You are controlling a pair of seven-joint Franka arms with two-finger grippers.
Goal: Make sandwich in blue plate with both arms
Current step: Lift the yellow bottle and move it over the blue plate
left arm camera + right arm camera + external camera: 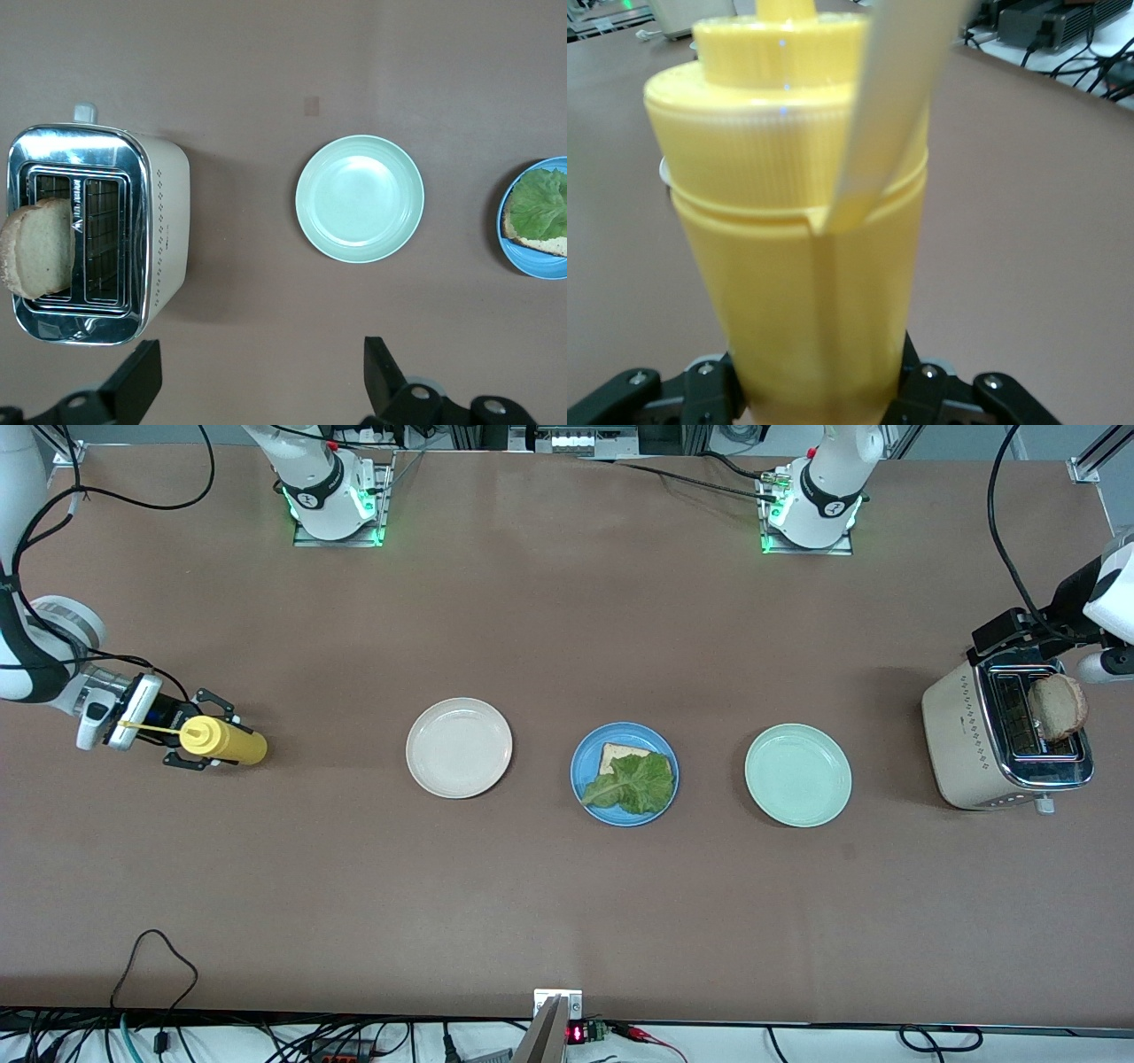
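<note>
Broadly, the brown worktop [567,886] carries a toaster [961,740] at the left arm's end, three plates in a row across the middle, and a yellow sauce bottle [221,742] at the right arm's end. In the toaster's slot stands a bread slice [1059,707], popped up and leaning. The left gripper [257,390] hovers over the worktop beside the toaster, its jaws wide apart and holding nothing; this arm waits. The right gripper [190,731] is at the bottle, a little above the worktop, and its jaws are closed around the bottle's body, as the right wrist view shows with the yellow barrel filling the gap between the black fingers [700,394]. The white plate [459,747] and the mint plate [797,775] are bare. Between them sits the blue plate [625,773], holding the half-built sandwich: one slice [616,755] with a lettuce leaf [640,784] laid over it, no top slice yet. The step in hand looks like the sauce: the bottle has been grasped and should next be lifted, carried over the blue plate, tipped nozzle-down above the lettuce and squeezed without dragging the leaf. After that, the left arm would need to pull the slice from the toaster and cap the stack.
</note>
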